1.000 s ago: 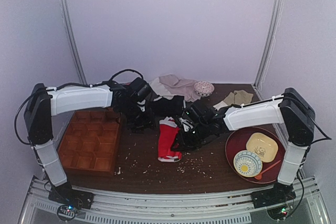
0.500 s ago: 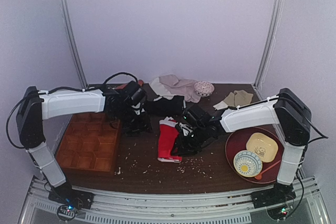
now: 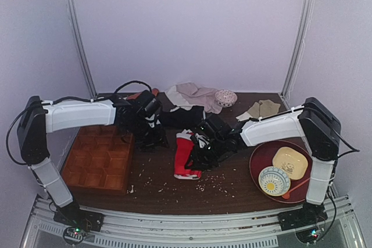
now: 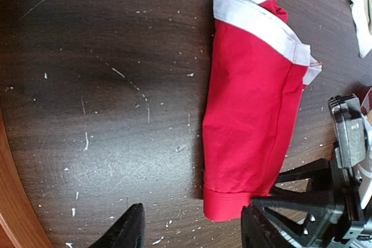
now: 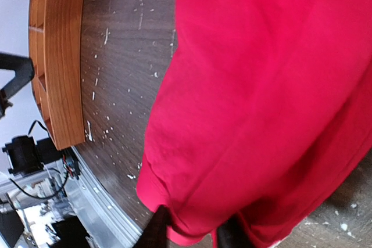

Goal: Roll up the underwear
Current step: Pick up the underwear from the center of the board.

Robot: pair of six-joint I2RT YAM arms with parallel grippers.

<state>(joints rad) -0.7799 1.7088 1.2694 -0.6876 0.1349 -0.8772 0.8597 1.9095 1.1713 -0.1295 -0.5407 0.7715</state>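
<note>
1. Since one second ago the left gripper (image 3: 150,136) has drawn back toward the wooden tray (image 3: 99,161). The right gripper (image 3: 201,150) has come a little closer over the red cloth. The underwear (image 3: 186,156) itself has not changed its place.
2. The underwear lies flat on the dark table (image 3: 151,187), about in the middle, between the two grippers. It is folded into a long narrow shape that runs from the far side to the near side.
3. In the left wrist view a broad white band crosses one end of it, and the rest is plain red.
4. The left gripper stands just beside the underwear on its left, low over the table. Its jaws are wide apart and nothing is held; bare wood with white crumbs and the near end of the red cloth show between them.
5. The right gripper is at the right edge of the underwear. Its jaws are narrow, and the red hem sits between the two dark fingertips (image 5: 160,225). The cloth wrinkles toward them, so it looks pinched.
6. Black briefs (image 3: 185,117) lie just behind the underwear, and a beige garment (image 3: 192,93) is further back.
7. A dark red plate (image 3: 260,154) with dishes on it is at the right, well apart from the underwear.
</note>
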